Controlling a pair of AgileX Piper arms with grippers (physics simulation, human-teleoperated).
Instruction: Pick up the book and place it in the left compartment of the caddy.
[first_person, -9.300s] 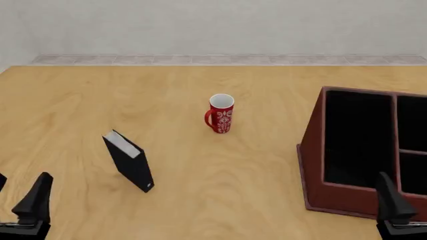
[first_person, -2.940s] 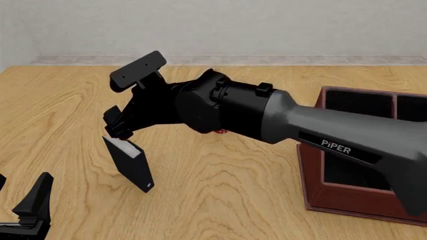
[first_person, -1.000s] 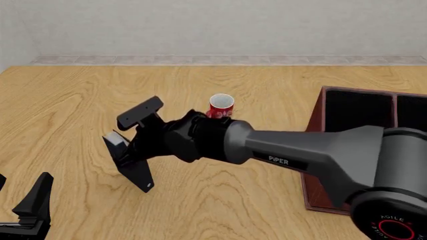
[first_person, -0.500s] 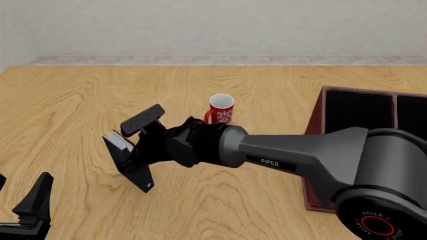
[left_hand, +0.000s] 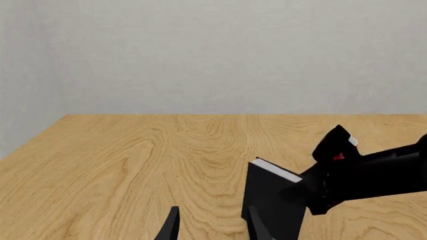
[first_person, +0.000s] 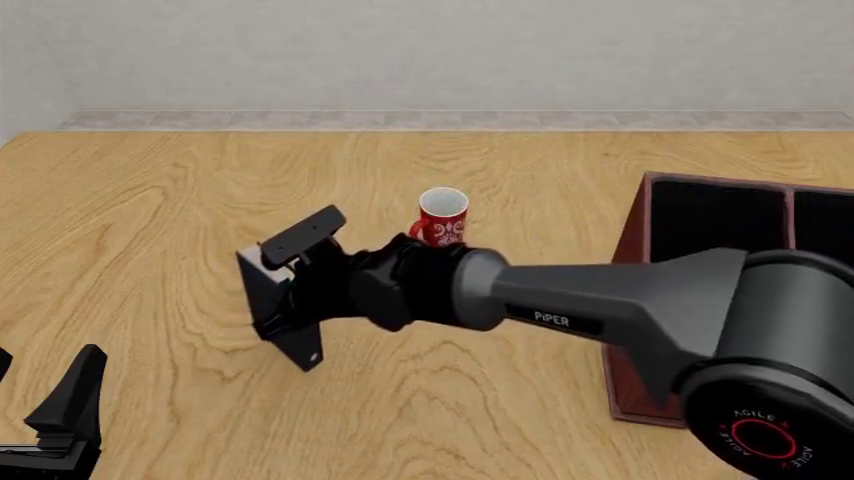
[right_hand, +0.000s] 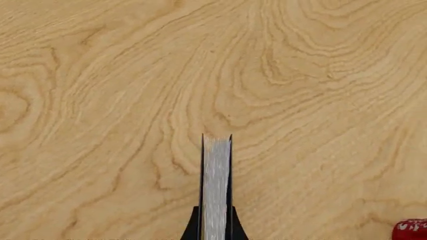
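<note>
The thin black book (first_person: 276, 312) with white page edges hangs tilted, its lower corner close to the tabletop. My right gripper (first_person: 291, 297) reaches across from the right and is shut on the book's upper part. The right wrist view shows the page edges (right_hand: 216, 185) pinched between the two fingertips (right_hand: 193, 229). The left wrist view has the book (left_hand: 272, 206) just beyond my left gripper (left_hand: 212, 227), which is open with nothing in it and rests at the near left (first_person: 67, 410). The red-brown caddy (first_person: 627, 290) stands at the right, its long black left compartment (first_person: 705, 215) partly hidden by my arm.
A red patterned mug (first_person: 443, 215) stands upright just behind my right forearm, between the book and the caddy; its edge shows in the right wrist view (right_hand: 411, 230). The wall runs along the table's far edge.
Since a second ago the right gripper has closed on the book and carried it slightly up and to the right. The left arm has not moved.
</note>
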